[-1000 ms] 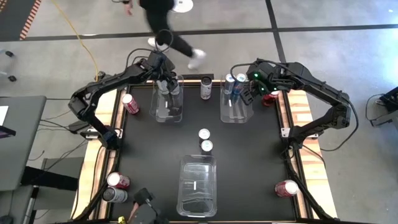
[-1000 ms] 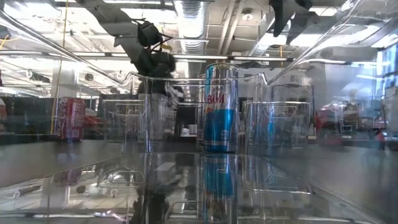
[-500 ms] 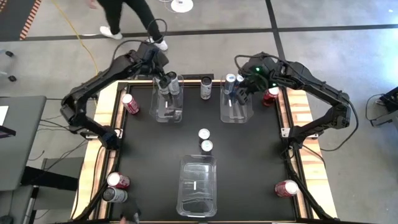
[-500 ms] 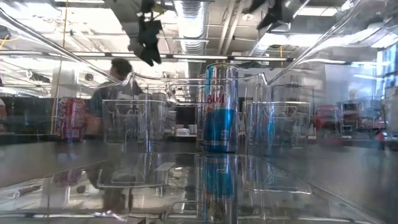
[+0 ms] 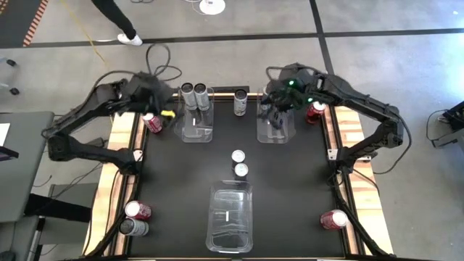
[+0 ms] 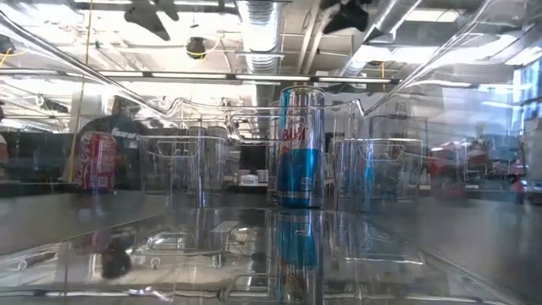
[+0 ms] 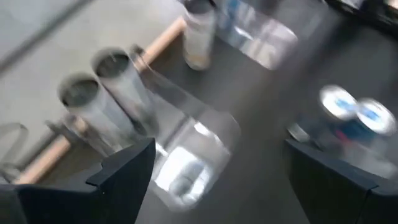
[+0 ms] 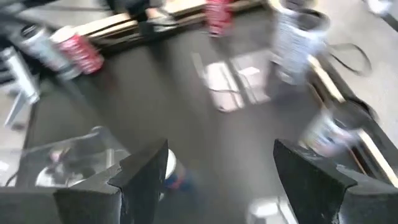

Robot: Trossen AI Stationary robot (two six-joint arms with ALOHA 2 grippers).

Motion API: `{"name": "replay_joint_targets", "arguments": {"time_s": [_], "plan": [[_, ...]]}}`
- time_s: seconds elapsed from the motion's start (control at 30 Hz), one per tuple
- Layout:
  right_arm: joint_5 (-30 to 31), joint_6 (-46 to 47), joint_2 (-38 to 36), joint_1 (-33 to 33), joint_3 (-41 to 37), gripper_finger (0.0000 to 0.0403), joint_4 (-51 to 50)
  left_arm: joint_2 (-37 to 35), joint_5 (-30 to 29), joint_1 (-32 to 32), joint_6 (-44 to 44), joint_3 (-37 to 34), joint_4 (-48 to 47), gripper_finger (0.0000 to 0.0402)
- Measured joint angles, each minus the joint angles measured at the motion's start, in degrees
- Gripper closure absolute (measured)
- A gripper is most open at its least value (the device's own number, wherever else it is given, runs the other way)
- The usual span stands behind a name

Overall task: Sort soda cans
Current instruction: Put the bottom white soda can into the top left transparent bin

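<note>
My left gripper (image 5: 159, 110) (image 7: 217, 162) is open and holds nothing; it hangs over the table's far left edge, next to a red can (image 5: 152, 122). Two grey cans (image 5: 194, 92) (image 7: 99, 87) stand upright at the far end of the left far bin (image 5: 196, 127). My right gripper (image 5: 275, 109) (image 8: 217, 162) is open and holds nothing above the right far bin (image 5: 275, 130); the arm hides what stands in that bin. Two blue-and-silver cans (image 5: 238, 163) (image 6: 301, 148) stand upright mid-table. Another can (image 5: 240, 101) stands between the far bins.
A third clear bin (image 5: 230, 216) sits at the near edge. A red can (image 5: 138, 210) and a grey can (image 5: 134, 227) stand at the near left corner. One red can (image 5: 333, 219) stands near right and another (image 5: 315, 110) far right. A person's legs (image 5: 116, 18) show beyond the table.
My left gripper has risen out of the left far bin, leaving a grey can standing there beside the other, and has swung toward the table's left edge. My right gripper has shifted a little left over the right far bin. The person has walked off to the left.
</note>
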Motion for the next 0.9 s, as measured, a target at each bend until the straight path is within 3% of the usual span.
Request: {"name": "replay_joint_targets", "arguments": {"time_s": [0.23,0.43,0.7,0.9], "plan": [[-0.5,-5.5,3.4,1.4,0.0,0.0093,6.2,-2.8,-1.6,-16.8,-16.0,0.0,-13.1,0.0084],[-1.3,-5.1,4.9,-0.9,0.0,0.0093,10.0,-1.5,-0.9,-25.9,-29.6,0.0,-19.7,0.0109],[-1.8,-4.0,4.9,-2.1,0.0,0.0093,11.7,0.2,14.1,-35.1,-52.4,-0.7,-23.1,0.0114],[-1.8,-5.3,5.3,-1.9,0.0,0.0093,12.6,0.9,17.3,-46.8,-70.5,-0.8,-23.6,0.0114]]}}
